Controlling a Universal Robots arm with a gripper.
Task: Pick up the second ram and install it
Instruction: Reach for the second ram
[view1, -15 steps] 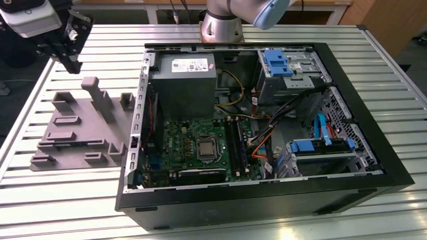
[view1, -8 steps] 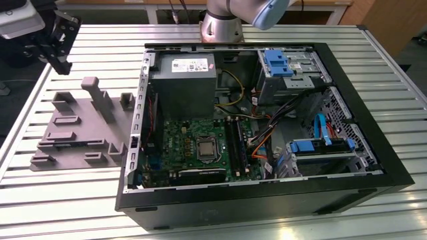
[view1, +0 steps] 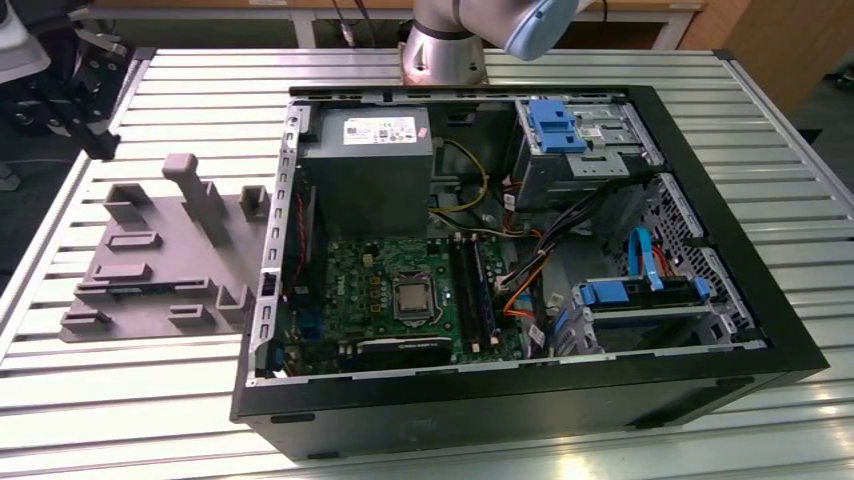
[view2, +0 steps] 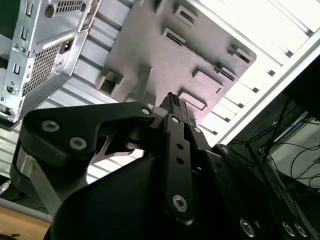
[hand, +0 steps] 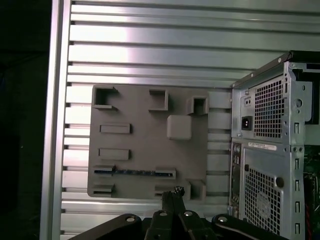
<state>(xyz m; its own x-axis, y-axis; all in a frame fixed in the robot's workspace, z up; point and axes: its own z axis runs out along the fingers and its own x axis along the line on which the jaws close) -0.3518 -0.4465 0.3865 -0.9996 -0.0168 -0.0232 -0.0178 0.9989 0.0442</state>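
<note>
The second ram (hand: 134, 172) stands on its long edge in a narrow slot of the grey holder plate (hand: 140, 115), caught at each end by a small bracket; kept upright like this its top edge is free, which I judge is meant to let two fingers close on its faces from above; the plate lies flat on the slatted worktop (hand: 150, 45) just beside the open computer case (hand: 265, 150), so the stick waits near the board it belongs in, yet apart from it; in the first wrist view the tool (hand: 175, 192) hangs above the plate and clear of it, on the side where the ram's slot runs; its fingers (view2: 177, 145) in the second wrist view are pressed together with nothing between them, so the ram is not yet picked up; in the exterior view the case lies on its side with the panel off, the green circuit board (view1: 360, 290) facing upward and its long black sockets (view1: 470, 290) beside the processor socket, a position that seems chosen so that a stick can be pushed straight down into them; the ram itself shows as a thin, long, dark strip seen edge-on, with bluish glints along its length; its chips cannot be made out from this angle
</note>
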